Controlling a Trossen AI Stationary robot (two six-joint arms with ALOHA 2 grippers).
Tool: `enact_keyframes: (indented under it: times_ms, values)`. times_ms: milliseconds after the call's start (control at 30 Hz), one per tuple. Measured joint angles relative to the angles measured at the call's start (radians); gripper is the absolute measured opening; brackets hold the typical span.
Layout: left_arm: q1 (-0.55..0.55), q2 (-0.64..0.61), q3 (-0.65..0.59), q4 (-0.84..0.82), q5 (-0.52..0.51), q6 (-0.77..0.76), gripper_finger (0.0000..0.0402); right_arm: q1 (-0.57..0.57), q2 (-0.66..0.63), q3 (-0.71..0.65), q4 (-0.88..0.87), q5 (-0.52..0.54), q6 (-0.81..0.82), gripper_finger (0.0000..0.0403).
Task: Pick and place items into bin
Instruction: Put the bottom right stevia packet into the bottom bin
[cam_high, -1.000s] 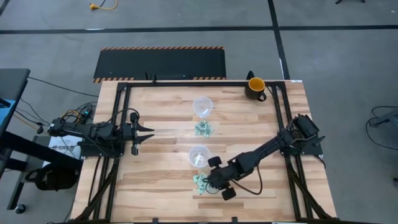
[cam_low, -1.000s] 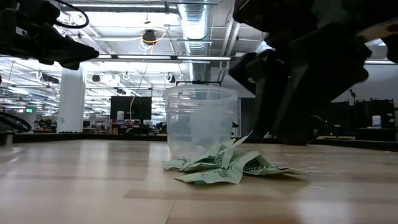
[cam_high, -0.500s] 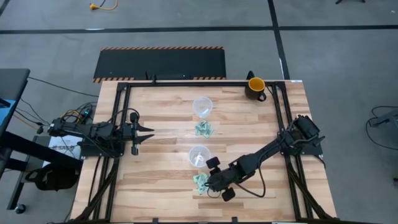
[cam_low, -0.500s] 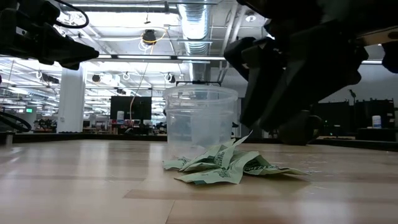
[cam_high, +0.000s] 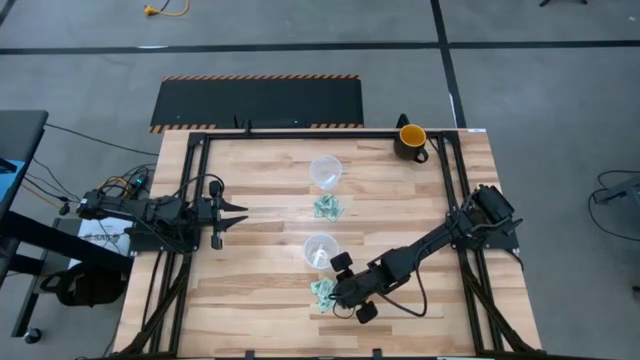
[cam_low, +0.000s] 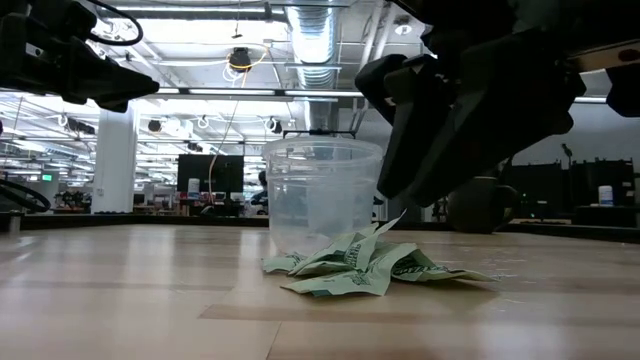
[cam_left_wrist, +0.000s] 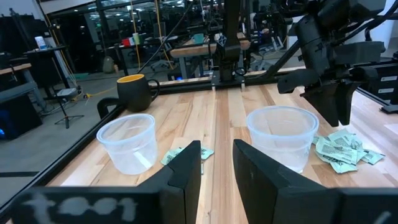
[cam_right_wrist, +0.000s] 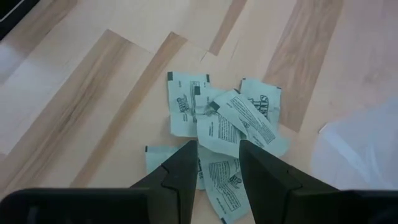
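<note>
Clear cup (cam_high: 320, 251) stands just behind the green packets (cam_right_wrist: 224, 134) on the bench (cam_high: 260, 300), right gripper (cam_right_wrist: 216, 163) above them, fingers apart, empty.

Grey concrete floor (cam_high: 560, 90), hazard-striped black mat (cam_high: 258, 102), ceiling ducts (cam_low: 318, 35) overhead.

The right gripper (cam_high: 338, 291) reaches low over the table's near-centre, its fingers (cam_right_wrist: 180, 168) slightly parted and empty. The left gripper (cam_high: 240, 212) waits at the left side, fingers (cam_left_wrist: 188, 168) parted.
</note>
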Motion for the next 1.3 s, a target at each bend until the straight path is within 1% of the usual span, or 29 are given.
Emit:
enact_keyframes:
  times_ms: [300,467,567,733,800,1000,1133,1300]
  values:
    - [0.0,0.0,0.0,0.0,0.0,0.0,0.0084,0.0,0.003,0.0,0.001,0.0,0.0,0.0113]
    - [0.0,0.0,0.0,0.0,0.0,0.0,0.0084,0.0,0.062,-0.001,0.05,-0.003,-0.038,0.0113]
    - [0.0,0.0,0.0,0.0,-0.001,0.0,0.0084,0.005,0.081,-0.001,0.055,0.007,-0.052,0.0113]
    - [0.0,0.0,0.0,0.0,-0.001,0.0,0.0084,0.007,0.072,-0.001,0.065,0.059,-0.053,0.0113]
    - [0.0,0.0,0.0,0.0,-0.001,0.0,0.0084,0.007,0.068,0.0,0.089,0.067,-0.055,0.0113]
    - [0.0,0.0,0.0,0.0,-0.001,0.0,0.0084,0.007,0.072,0.0,0.084,0.071,-0.063,0.0111]
    - [0.0,0.0,0.0,0.0,-0.001,0.0,0.0084,0.007,0.073,0.0,0.085,0.071,-0.062,0.0094]
    - [0.0,0.0,0.0,0.0,-0.001,0.0,0.0084,0.007,0.073,0.0,0.085,0.071,-0.062,0.0053]
